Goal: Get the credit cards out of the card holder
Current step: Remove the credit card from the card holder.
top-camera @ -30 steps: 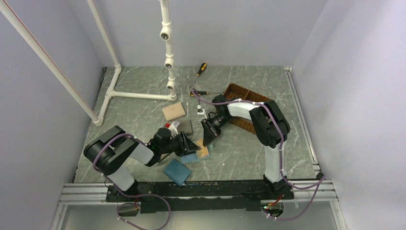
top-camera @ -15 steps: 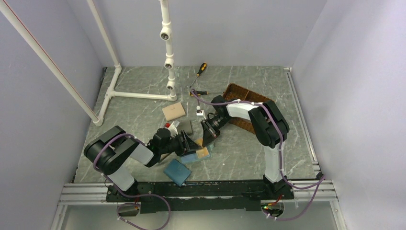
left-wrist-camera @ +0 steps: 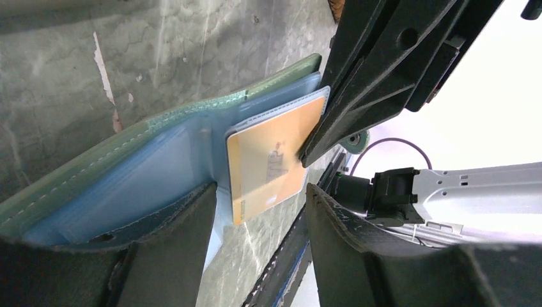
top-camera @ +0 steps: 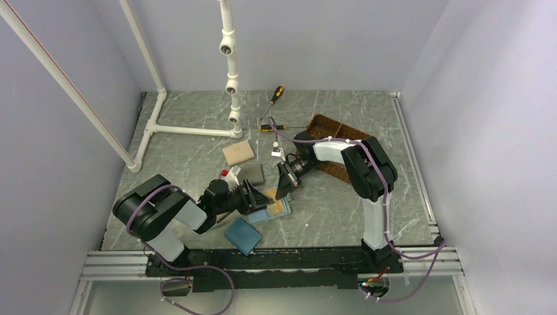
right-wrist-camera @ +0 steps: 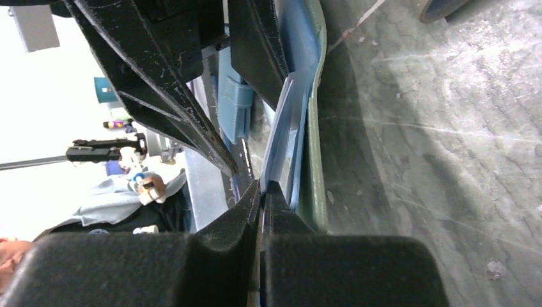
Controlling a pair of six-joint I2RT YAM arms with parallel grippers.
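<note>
Grey-green marbled tabletop (top-camera: 328,210) fills your work area, with pale walls around it. At far left you have a white plastic pipe frame (top-camera: 190,130) standing on the surface.

Next comes your left gripper (top-camera: 255,197), lying low over the table. Its two black fingers (left-wrist-camera: 172,256) are spread apart, and one of them rests on the near flap of the muted sage-green bifold card holder (top-camera: 264,215). Just below that, nearer the arm bases, lies a dark blue square wallet (top-camera: 242,235). Farther back sit a tan square wallet (top-camera: 238,151) and a grey-brown one (top-camera: 255,173).

The card holder is open and tilted up on edge near the table's middle, between your two grippers, its pale blue pocketed inside (left-wrist-camera: 160,173) showing. A thin orange-tan rectangular card (left-wrist-camera: 268,163) sticks partway out of a pocket on its right half.

Your right gripper (top-camera: 285,190) points down at that card. Its fingers (right-wrist-camera: 217,256) are pressed together, tips touching the card's outer edge. You cannot tell whether the edge is caught between them.

At the right, behind that arm, sits a brown woven basket (top-camera: 328,120).
</note>
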